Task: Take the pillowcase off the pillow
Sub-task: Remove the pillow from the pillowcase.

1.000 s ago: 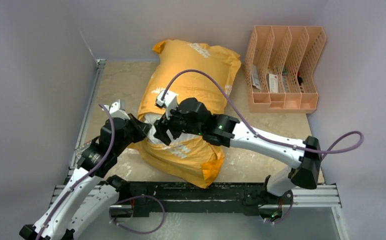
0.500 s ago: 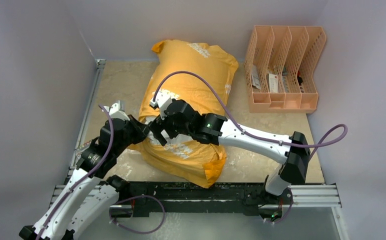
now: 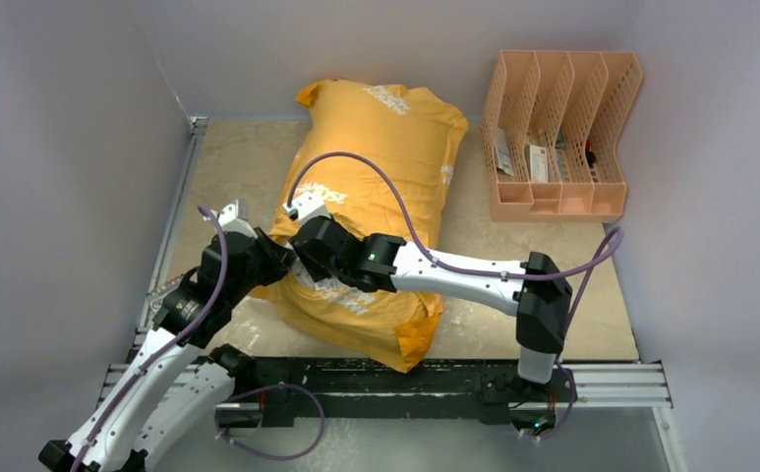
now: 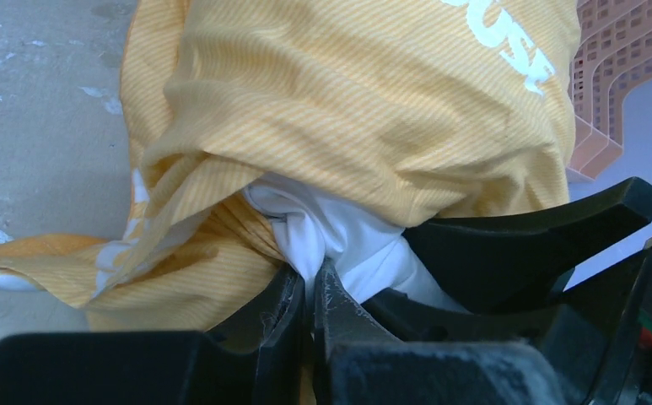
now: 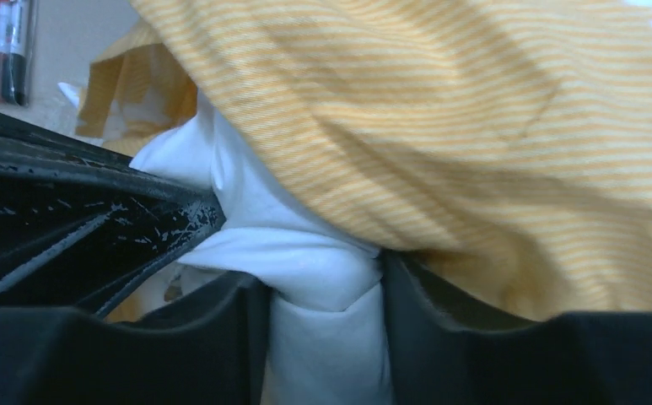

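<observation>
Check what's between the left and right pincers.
A bunched fold of the white pillow, poking out of the pillowcase; left pincer pinches it, right pincer grips it. Both wrist views show it.

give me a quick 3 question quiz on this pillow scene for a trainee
1. True or false: the pillow is fully out of the pillowcase.
2. Which fabric does the left gripper pinch? A) orange pillowcase B) white pillow C) nothing
3. In the top view, where on the table does the peach organiser stand?

Key
1. False. Only a bunch of white shows at the opening, and the right gripper also has that white fabric between its fingers.
2. B
3. Far right corner
</observation>
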Robot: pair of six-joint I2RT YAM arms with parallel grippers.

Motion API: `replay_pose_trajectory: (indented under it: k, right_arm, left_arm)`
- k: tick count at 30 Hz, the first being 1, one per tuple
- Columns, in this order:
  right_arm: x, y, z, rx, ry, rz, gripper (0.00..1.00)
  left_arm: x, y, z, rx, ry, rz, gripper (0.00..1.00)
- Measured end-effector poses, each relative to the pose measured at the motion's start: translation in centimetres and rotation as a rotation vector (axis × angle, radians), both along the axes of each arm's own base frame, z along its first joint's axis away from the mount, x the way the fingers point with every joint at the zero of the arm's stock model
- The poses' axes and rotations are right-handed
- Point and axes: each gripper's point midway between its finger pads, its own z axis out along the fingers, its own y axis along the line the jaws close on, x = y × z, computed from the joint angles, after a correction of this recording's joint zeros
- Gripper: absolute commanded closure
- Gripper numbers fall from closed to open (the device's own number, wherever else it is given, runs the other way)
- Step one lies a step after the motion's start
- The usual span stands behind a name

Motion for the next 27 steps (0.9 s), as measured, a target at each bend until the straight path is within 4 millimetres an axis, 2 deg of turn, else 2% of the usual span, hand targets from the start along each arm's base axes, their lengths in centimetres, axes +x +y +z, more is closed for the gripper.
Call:
replay_pose_trajectory:
  k: [2,3,5,6,9,11,19,23,27]
  right_arm:
    - [0.2,0.3,0.1,0.011,0.000,-0.016,0.86]
    - [0.3,0.4,0.4,0.022,-0.001,-0.026,0.99]
    - [0.5,0.5,0.8,0.034,-0.006,-0.038,1.00]
    - [0.5,0.5,1.0,0.039,-0.007,-0.044,1.00]
    - [0.6,0.3,1.4,0.040,-0.011,-0.046,1.00]
    - [1.1,-0.3,1.6,0.037,-0.008,-0.060,1.00]
    - [4.9,-3.5,2.7,0.077,0.032,-0.142,1.00]
    - [5.4,-4.3,3.1,0.087,0.047,-0.152,1.00]
    - [5.1,-4.0,3.1,0.094,0.058,-0.137,1.00]
  left_arm:
    - [0.1,0.0,0.0,-0.001,-0.001,0.005,1.00]
    - [0.1,0.0,0.1,-0.003,-0.002,0.007,1.00]
    - [0.3,0.0,0.3,-0.016,-0.008,0.018,1.00]
    - [0.4,0.0,0.4,-0.022,-0.012,0.022,0.95]
    - [0.4,0.1,0.5,-0.029,-0.018,0.030,0.58]
    - [0.2,0.2,0.8,-0.037,-0.024,0.035,0.47]
    - [-1.3,1.1,1.0,-0.065,-0.017,0.062,0.40]
    - [-1.4,-0.1,1.0,-0.121,-0.019,0.020,0.37]
    - [-0.9,-1.5,-0.6,-0.150,0.022,-0.013,0.38]
